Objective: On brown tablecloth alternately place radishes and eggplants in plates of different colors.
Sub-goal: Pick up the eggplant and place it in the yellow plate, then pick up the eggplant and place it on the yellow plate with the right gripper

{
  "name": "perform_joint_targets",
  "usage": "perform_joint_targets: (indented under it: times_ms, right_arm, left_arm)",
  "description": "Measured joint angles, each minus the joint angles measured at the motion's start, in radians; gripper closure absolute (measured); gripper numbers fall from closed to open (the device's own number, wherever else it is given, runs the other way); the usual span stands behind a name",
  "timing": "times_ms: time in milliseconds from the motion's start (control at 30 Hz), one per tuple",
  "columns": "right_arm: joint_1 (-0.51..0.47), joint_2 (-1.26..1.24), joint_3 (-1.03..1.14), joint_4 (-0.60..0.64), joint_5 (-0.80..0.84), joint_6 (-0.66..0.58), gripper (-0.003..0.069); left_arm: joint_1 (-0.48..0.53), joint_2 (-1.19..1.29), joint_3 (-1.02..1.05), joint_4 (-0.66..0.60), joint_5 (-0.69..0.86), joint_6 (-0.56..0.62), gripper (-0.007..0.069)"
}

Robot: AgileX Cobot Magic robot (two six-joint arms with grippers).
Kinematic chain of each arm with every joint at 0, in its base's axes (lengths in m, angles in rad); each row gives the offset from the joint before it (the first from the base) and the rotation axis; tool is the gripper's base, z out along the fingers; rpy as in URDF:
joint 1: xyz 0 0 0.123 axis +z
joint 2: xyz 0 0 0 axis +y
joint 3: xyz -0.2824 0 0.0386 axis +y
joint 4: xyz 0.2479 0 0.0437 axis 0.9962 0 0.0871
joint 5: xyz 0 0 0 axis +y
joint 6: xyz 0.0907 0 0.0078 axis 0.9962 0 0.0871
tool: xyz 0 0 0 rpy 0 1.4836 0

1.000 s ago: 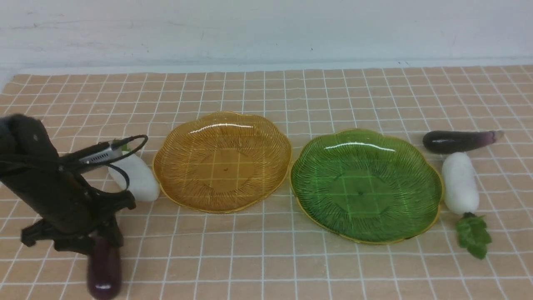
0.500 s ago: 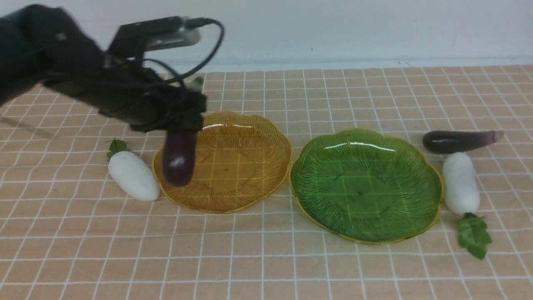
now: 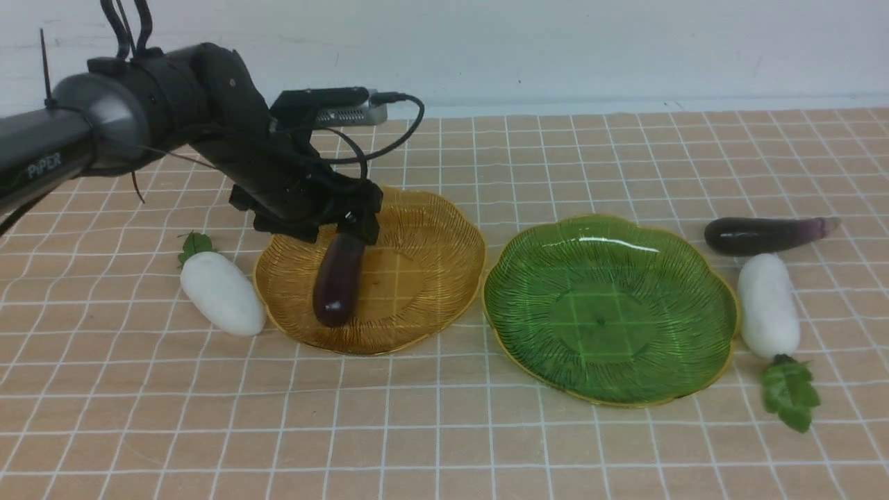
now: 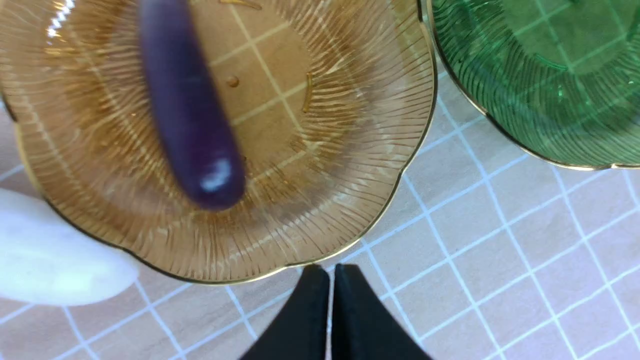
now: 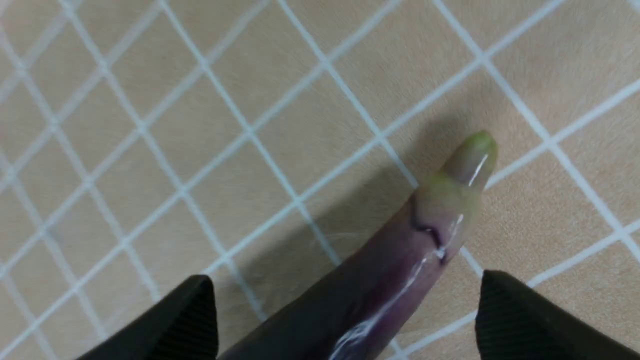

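One eggplant (image 3: 338, 281) lies in the amber plate (image 3: 424, 278), near its left side. My left gripper (image 3: 354, 226) hovers over that eggplant's far end. In the left wrist view the fingers (image 4: 327, 272) are shut together and empty, apart from the eggplant (image 4: 187, 110) in the amber plate (image 4: 325, 125). One radish (image 3: 222, 302) lies left of the amber plate. The green plate (image 3: 611, 309) is empty. The second eggplant (image 3: 764, 235) and second radish (image 3: 766, 305) lie to its right. My right gripper (image 5: 346, 277) is open and empty, still short of an eggplant; that arm does not show in the front view.
The brown tablecloth (image 3: 444, 430) covers the whole table. A white wall (image 3: 555, 55) runs along its far edge. The right radish's green leaf (image 3: 788, 392) sticks out toward the front. The left arm's cable (image 3: 403, 132) loops above the amber plate.
My left arm lifted the eggplant from the front left of the cloth, carried it over the amber plate and let it go. It now lies in the plate.
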Motion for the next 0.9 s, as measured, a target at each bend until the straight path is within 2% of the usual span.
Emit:
perform_joint_targets:
  times_ms: [133, 267, 333, 367, 467, 500, 567, 700, 800, 900]
  right_arm:
    - [0.004, 0.127, -0.12, -0.019, 0.107, 0.081, 0.0015]
    - [0.004, 0.187, -0.157, 0.008, 0.116, 0.123, 0.0023]
    - [0.003, 0.197, -0.161, 0.031, 0.117, 0.134, 0.0053]
    - [0.003, 0.202, -0.164, 0.053, 0.113, 0.137, 0.0083]
    - [0.003, 0.215, -0.165, 0.093, 0.101, 0.14, 0.0345]
    - [0.003, 0.218, -0.169, 0.111, 0.091, 0.141, 0.0393]
    - [0.002, 0.221, -0.2, 0.156, 0.064, 0.133, 0.0376]
    - [0.005, 0.195, -0.411, 0.325, 0.036, 0.017, 0.0376]
    - [0.039, 0.135, -0.611, 0.398, 0.049, -0.072, 0.0376]
    - [0.131, 0.081, -0.795, 0.39, 0.103, -0.122, 0.0376]
  left_arm:
    - [-0.047, -0.008, 0.0, 0.073, 0.0, -0.047, 0.0628]
    - [-0.071, -0.008, 0.0, 0.113, 0.0, -0.07, 0.0628]
    - [-0.071, -0.008, 0.0, 0.123, 0.001, -0.084, 0.0628]
    - [-0.071, -0.008, 0.0, 0.129, 0.001, -0.086, 0.0628]
    - [-0.071, -0.008, 0.0, 0.137, 0.002, -0.093, 0.0628]
    - [-0.071, -0.008, 0.0, 0.139, 0.002, -0.093, 0.0628]
    - [-0.071, -0.009, 0.0, 0.159, 0.002, -0.094, 0.0628]
    - [-0.066, -0.053, 0.0, 0.239, 0.004, -0.143, 0.0628]
    - [-0.012, -0.139, 0.0, 0.261, 0.008, -0.174, 0.0628]
    - [0.102, -0.222, 0.0, 0.26, 0.016, -0.18, 0.0627]
